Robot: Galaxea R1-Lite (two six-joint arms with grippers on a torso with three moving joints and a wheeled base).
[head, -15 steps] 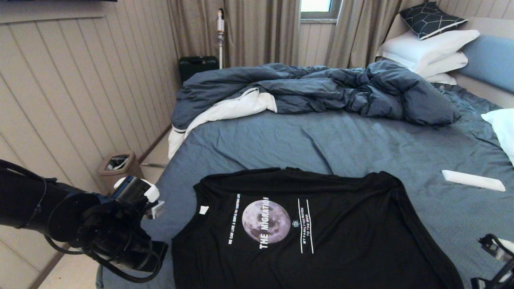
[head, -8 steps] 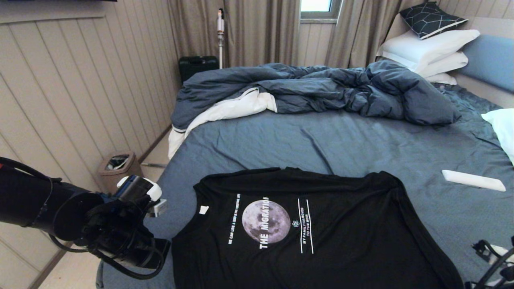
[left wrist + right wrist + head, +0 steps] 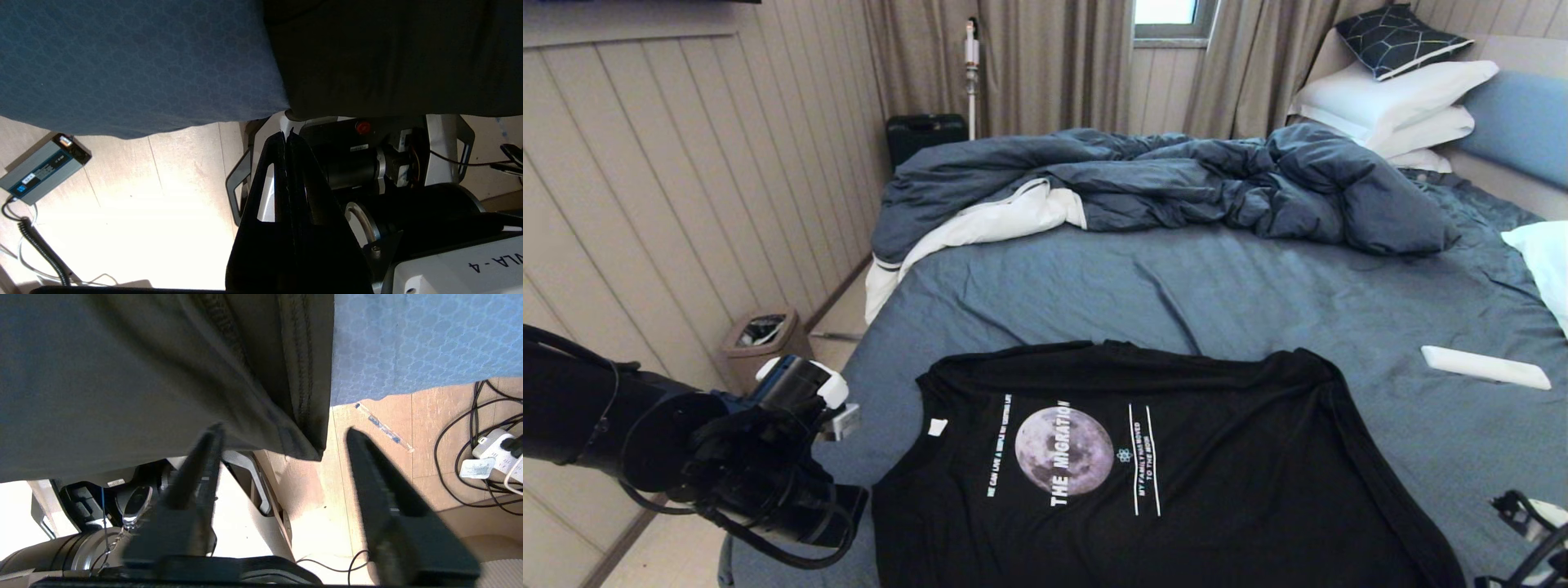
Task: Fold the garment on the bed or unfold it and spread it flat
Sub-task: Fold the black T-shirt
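Note:
The garment point(image 3: 1176, 482), a black T-shirt with a grey moon print, lies spread flat on the near part of the bed point(image 3: 1176, 286), its near edge draped over the bedside. Off the bed's near left corner my left arm point(image 3: 743, 474) hangs, and the left gripper point(image 3: 286, 136) is shut on nothing, just below the garment's hanging edge point(image 3: 388, 61). At the near right, my right gripper point(image 3: 284, 433) is open. A hemmed corner of the garment point(image 3: 302, 428) hangs loose between its fingers point(image 3: 204, 465).
A rumpled dark blue duvet point(image 3: 1160, 180) and white pillows point(image 3: 1388, 98) fill the far side. A flat white object point(image 3: 1486, 367) lies on the sheet at right. A bin point(image 3: 764, 335) stands by the wall. A power adapter point(image 3: 45, 169) and cables point(image 3: 486, 457) lie on the floor.
The visible bit of my right arm has sunk toward the bottom right corner of the head view. The left arm has shifted only slightly. The garment lies as before.

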